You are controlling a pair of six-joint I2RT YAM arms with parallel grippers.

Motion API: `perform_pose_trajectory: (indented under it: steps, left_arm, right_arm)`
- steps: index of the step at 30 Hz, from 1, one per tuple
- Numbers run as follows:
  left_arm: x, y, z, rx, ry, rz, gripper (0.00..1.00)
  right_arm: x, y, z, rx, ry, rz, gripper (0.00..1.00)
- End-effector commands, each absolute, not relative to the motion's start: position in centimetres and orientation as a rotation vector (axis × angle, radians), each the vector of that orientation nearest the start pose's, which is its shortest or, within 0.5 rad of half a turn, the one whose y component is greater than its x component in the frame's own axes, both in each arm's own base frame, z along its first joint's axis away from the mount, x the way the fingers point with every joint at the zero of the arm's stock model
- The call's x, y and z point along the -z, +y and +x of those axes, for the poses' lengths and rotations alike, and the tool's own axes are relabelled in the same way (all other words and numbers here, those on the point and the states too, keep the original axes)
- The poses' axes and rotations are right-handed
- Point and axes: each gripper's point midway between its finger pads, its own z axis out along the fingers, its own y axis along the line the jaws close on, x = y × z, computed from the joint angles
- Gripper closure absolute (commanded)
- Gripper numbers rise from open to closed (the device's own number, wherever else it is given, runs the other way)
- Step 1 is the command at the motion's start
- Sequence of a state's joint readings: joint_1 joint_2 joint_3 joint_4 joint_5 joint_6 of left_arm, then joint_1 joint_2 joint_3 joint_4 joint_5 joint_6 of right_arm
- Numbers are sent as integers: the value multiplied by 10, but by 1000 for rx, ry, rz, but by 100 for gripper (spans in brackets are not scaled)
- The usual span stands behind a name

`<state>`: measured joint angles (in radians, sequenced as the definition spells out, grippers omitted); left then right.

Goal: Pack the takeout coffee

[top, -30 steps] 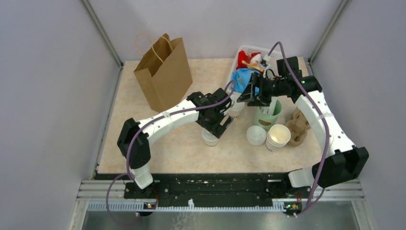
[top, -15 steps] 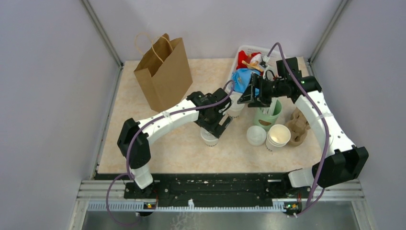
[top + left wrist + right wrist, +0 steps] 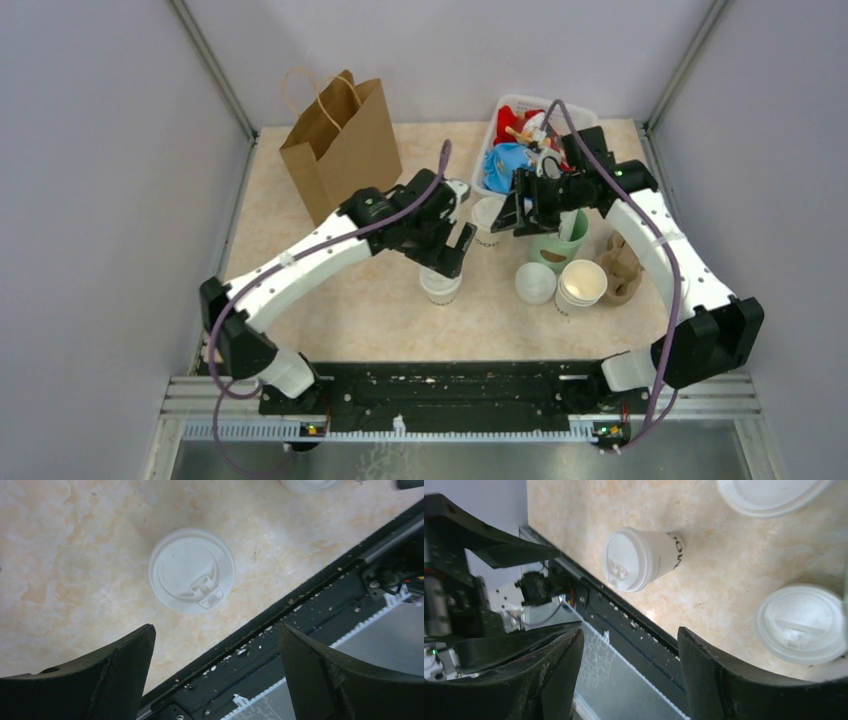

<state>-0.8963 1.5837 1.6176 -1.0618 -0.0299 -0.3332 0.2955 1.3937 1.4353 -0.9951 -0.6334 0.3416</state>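
The table (image 3: pixel 330 300) is walled on three sides, and its near edge is bounded by a black rail (image 3: pixel 310 610). A brown paper bag (image 3: pixel 345 155) is stood upright at the far left and a white basket (image 3: pixel 520 98) is set at the far right. Bare tabletop is seen between the bag and the takeout coffee (image 3: pixel 644 560). The coffee is stood upright near the rail and is capped with a white lid. Black letters are printed on its side, of which only "MO" can be made out. The left gripper (image 3: pixel 215 630) is held above it, fingers spread wide, nothing grasped. The right gripper (image 3: pixel 630 631) is held farther back near the basket, its fingers parted with nothing between them. To the right of the coffee, room is narrowed by a stack of cups (image 3: pixel 582 285) and a loose lid (image 3: pixel 535 283).
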Motion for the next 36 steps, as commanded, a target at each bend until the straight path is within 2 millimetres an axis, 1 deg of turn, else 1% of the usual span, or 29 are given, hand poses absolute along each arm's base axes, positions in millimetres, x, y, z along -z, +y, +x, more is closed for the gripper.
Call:
perform_pose_trajectory:
  steps: [1, 3, 4, 6, 9, 11, 14, 18, 21, 23, 25, 29, 32, 34, 36]
  left_arm:
    - [-219, -276, 205, 622, 2553, 582, 4]
    - [-209, -269, 209, 716, 2574, 485, 7]
    - [-207, -266, 214, 768, 2567, 433, 10]
    - [-197, -259, 221, 842, 2574, 327, 16]
    - [-191, -260, 231, 908, 2560, 240, 19]
    - [-186, -260, 235, 921, 2566, 205, 21]
    - [-176, -257, 238, 908, 2596, 171, 27]
    - [-162, -256, 237, 909, 2633, 167, 30]
    - [-154, -253, 236, 882, 2660, 182, 34]
    - [-151, -251, 236, 865, 2673, 188, 38]
    - [-149, -249, 238, 845, 2678, 190, 40]
    - [-152, -244, 235, 816, 2692, 188, 39]
    - [-153, -237, 231, 795, 2697, 161, 40]
    - [-153, -232, 229, 790, 2697, 125, 35]
    - [-152, -228, 227, 785, 2695, 102, 35]
  right_arm:
    - [-235, 236, 240, -1114, 2595, -404, 33]
    - [-222, 256, 230, -1195, 2625, -436, 38]
    - [-215, 263, 227, -1230, 2634, -435, 43]
    - [-207, 272, 225, -1295, 2633, -414, 48]
    - [-196, 280, 228, -1362, 2638, -383, 48]
    - [-186, 282, 229, -1355, 2665, -390, 48]
    - [-169, 282, 231, -1331, 2694, -391, 49]
    - [-158, 289, 234, -1355, 2698, -389, 50]
    - [-148, 287, 240, -1305, 2721, -384, 55]
    - [-142, 286, 240, -1292, 2741, -382, 59]
    - [-139, 286, 238, -1295, 2747, -374, 60]
    - [-137, 281, 234, -1279, 2760, -361, 60]
    - [-140, 271, 236, -1286, 2751, -304, 61]
    - [-144, 267, 237, -1308, 2732, -277, 62]
    - [-143, 265, 235, -1299, 2737, -281, 62]
